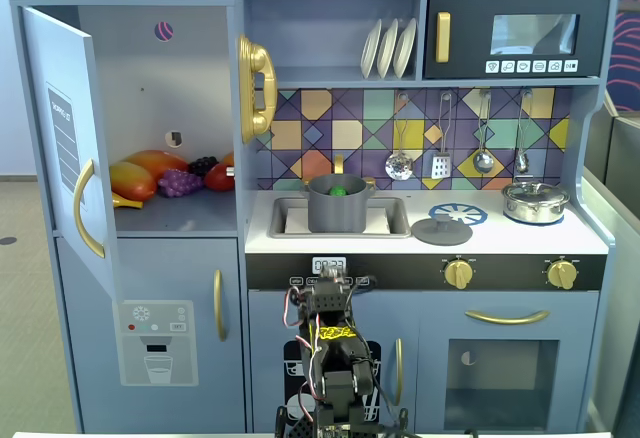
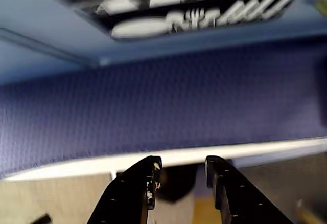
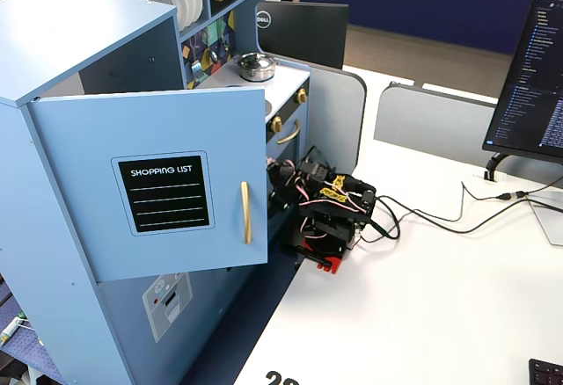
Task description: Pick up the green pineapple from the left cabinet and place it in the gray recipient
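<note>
The green pineapple [image 1: 338, 192] shows only as a small green patch inside the gray recipient [image 1: 338, 212], which stands in the sink. The left cabinet [image 1: 170, 98] has its blue door [image 1: 68, 148] swung open. My gripper [image 1: 331, 280] is folded low in front of the kitchen's control panel, well below the pot. In the wrist view my gripper [image 2: 181, 172] is open with nothing between its black fingers [image 2: 145, 183]; it faces a blue surface. The arm [image 3: 330, 214] sits on the white table beside the kitchen.
On the cabinet shelf lie an orange-yellow mango [image 1: 140, 173], purple grapes [image 1: 180, 183] and a red fruit [image 1: 220, 176]. A flat gray lid [image 1: 442, 230] and a shiny silver pot [image 1: 535, 201] are on the counter. Cables [image 3: 422, 218] and a monitor [image 3: 528, 77] are on the table.
</note>
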Motion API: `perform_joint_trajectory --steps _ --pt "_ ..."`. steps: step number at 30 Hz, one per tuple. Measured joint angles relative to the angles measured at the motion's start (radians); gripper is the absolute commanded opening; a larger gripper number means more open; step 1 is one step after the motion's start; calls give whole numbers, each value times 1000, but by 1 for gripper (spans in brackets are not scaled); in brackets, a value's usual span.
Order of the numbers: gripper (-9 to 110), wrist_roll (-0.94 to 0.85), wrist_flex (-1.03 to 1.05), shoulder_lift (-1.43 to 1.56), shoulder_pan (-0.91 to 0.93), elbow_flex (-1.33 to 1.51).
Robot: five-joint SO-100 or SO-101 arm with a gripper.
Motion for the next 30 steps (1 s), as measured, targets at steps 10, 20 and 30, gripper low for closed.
perform_joint_trajectory --steps 10,20,30 --pt "0 -97 -6 -103 101 23" --pt "0 -219 81 26 186 23" --pt "4 -209 81 31 187 23"
